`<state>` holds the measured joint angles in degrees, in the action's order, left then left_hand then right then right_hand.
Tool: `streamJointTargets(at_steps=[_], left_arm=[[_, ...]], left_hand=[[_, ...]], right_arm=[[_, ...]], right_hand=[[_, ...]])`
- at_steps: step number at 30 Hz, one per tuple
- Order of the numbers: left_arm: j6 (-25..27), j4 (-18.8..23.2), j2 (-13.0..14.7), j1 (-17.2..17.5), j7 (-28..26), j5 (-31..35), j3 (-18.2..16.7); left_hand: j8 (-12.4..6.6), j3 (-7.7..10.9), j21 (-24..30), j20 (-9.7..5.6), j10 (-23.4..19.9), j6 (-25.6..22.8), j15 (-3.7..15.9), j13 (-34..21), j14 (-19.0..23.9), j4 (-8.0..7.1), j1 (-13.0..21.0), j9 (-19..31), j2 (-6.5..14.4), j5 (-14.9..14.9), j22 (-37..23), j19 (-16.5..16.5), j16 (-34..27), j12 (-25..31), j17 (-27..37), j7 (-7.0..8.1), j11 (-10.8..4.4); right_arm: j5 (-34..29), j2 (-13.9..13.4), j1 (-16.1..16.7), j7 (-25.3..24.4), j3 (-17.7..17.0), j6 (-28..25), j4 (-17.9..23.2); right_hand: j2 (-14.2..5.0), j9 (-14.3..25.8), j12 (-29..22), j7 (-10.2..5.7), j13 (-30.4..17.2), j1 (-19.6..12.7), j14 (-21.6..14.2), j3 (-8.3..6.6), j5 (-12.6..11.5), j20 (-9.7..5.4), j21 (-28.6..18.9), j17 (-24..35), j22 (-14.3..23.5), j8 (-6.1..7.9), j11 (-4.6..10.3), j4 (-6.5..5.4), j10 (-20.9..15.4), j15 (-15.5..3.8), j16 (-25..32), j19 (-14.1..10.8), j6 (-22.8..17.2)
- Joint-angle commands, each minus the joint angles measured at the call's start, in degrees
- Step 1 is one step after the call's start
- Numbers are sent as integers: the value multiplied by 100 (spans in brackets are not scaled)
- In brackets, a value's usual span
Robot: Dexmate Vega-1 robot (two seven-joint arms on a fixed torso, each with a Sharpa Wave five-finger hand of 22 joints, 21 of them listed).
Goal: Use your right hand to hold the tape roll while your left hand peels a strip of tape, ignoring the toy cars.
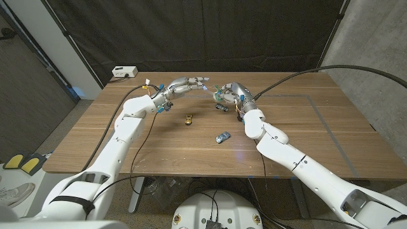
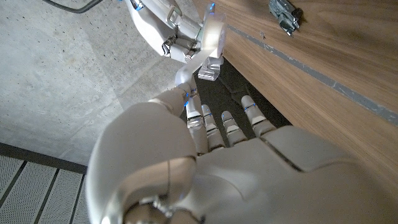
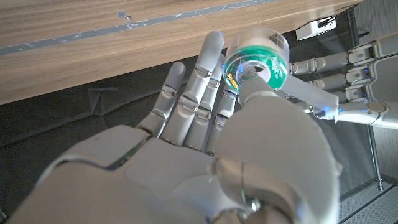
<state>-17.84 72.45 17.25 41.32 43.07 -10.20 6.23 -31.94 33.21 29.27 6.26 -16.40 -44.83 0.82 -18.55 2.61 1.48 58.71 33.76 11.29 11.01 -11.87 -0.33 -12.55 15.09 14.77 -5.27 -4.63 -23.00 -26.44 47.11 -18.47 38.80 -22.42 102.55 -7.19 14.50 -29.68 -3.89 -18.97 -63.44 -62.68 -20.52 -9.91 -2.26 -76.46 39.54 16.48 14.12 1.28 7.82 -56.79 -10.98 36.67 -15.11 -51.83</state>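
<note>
My right hand (image 1: 232, 94) holds the clear tape roll (image 3: 257, 62) with its green core above the far middle of the table, thumb on one side and fingers on the other. A strip of tape (image 3: 309, 95) runs from the roll to my left hand (image 1: 186, 84), whose fingertips (image 3: 339, 111) pinch the strip's end. In the left wrist view the roll (image 2: 212, 32) shows edge-on in the right hand (image 2: 158, 25), just beyond my left hand (image 2: 205, 162). Both hands hover close together, fingertips facing.
Three toy cars lie on the wooden table (image 1: 331, 146): a yellow one (image 1: 188, 119), a blue one (image 1: 222, 137) and a dark one (image 1: 222, 109) under my right hand. A white box (image 1: 124, 72) sits at the far left corner. Cables trail from both arms.
</note>
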Motion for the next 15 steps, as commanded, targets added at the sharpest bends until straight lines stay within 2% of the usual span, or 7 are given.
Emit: streamJointTargets(at_steps=[1, 4, 6, 15], left_arm=[[-27, 344, 121, 206, -372, 0, 27], [-49, 446, 182, 247, -402, -30, 60], [-72, 520, 211, 286, -448, -55, 77], [-178, 784, 369, 412, -638, -160, 184]], left_hand=[[-185, 18, 80, -13, 38, -16, -42, -79, 19, -77, -60, 226, -56, 85, -16, 61, -26, 72, 39, 80, -30], [-269, 16, 99, -30, 57, 16, -37, -116, 30, -107, -74, 345, -70, 128, -20, 73, -32, 87, 53, 94, -30], [-379, 6, 120, -33, 63, 30, -31, -158, 30, -139, -96, 487, -90, 179, -25, 79, -32, 109, 68, 167, -19], [-627, -9, 199, -115, 19, 155, 8, -268, 72, -222, -138, 857, -94, 317, -40, 143, -47, 191, 107, 181, -79]], right_arm=[[-86, 41, 45, -92, 29, -158, 4], [-112, 52, 38, -96, 43, -214, 5], [-85, 62, 35, -87, 36, -199, -16], [-31, 79, 52, -130, 13, -176, -80]], right_hand=[[-172, 26, 0, -77, -849, -162, -32, 9, -32, -447, -48, 49, -15, 44, 628, 31, -697, -248, 37, -53, -479], [-163, 26, -2, -67, -855, -167, -48, 11, -34, -458, -63, 82, -38, 48, 635, 39, -724, -247, 54, -61, -507], [-161, 26, 1, -69, -865, -170, -51, 11, -36, -461, -70, 100, -52, 44, 629, 41, -720, -246, 60, -59, -508], [-160, 32, 4, -67, -895, -179, -50, 10, -40, -462, -96, 138, -92, 39, 632, 46, -730, -246, 64, -63, -518]])
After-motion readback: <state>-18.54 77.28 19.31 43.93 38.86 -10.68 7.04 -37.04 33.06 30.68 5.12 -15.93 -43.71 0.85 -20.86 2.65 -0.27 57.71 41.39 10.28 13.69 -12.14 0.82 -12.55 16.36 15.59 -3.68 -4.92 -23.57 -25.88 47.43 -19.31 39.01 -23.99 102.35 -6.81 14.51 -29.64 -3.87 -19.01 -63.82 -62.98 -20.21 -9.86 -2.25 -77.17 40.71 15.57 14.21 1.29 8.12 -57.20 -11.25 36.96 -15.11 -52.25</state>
